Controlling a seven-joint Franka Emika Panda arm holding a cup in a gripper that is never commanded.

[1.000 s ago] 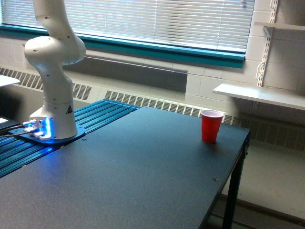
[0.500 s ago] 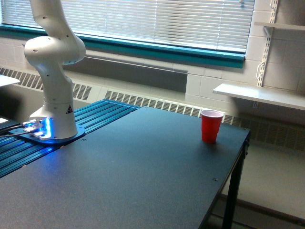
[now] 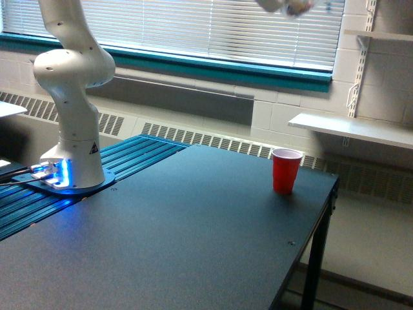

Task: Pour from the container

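One pale blurred shape (image 3: 287, 5) at the frame's top edge — possibly the clear plastic container | fingers hidden, grip cannot tell | opaque red plastic cup (image 3: 286, 170) upright on dark table (image 3: 193, 232) — almost directly below the blur

A dark surface (image 3: 193, 245) stands before a window with white blinds (image 3: 213, 29) and a teal sill (image 3: 219, 68). White wall shelves (image 3: 352, 129) hang at the exterior view's right, above what looks like a baseboard heater (image 3: 213, 139).
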